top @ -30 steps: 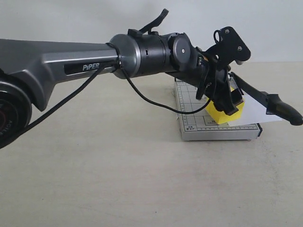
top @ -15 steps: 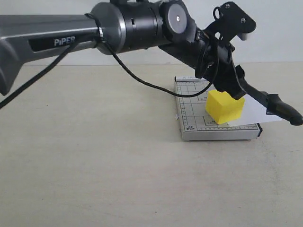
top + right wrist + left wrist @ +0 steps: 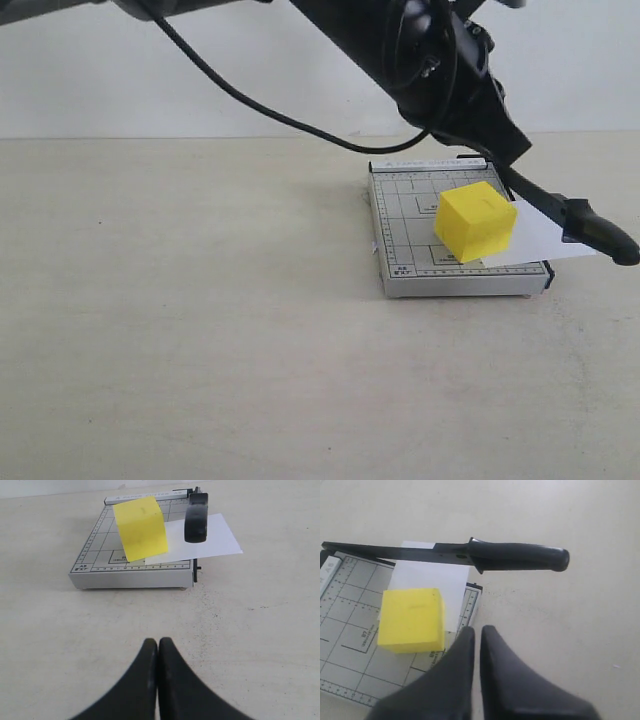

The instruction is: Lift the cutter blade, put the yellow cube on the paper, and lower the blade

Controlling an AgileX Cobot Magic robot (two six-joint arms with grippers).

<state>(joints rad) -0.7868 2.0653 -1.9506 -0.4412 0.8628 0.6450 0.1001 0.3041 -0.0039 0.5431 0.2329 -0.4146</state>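
yellow cube (image 3: 475, 220): sits on the grey gridded cutter board (image 3: 405, 245), right of centre in the exterior view, free of both sets of fingers. One side of it overlaps the edge of the paper; the rest is on bare grid.
paper (image 3: 545, 238): flat white sheet on the right part of the board, and it sticks out past the board's right edge.
cutter blade (image 3: 420, 554): it's up, not down on the board. In the exterior view it slants from the back of the board toward the right edge of the frame and passes over the paper.
handle (image 3: 600, 232): thick black grip at the blade's free end, above the overhanging bit of paper at the far right of the frame.
left fingers (image 3: 457, 670): squeezed together with just a sliver between the tips, nothing in them. The left wrist view has them above the board's corner, near the cube but not touching it.
left arm (image 3: 450, 90): comes in across the top of the exterior view and ends above the back of the board.
right fingers (image 3: 142, 680): pressed tight too, and empty. They're low over bare desk (image 3: 200, 350), well apart from the board and pointing at it.
board spot: right half of the desk in the exterior view, with a pale wall (image 3: 100, 80) behind.
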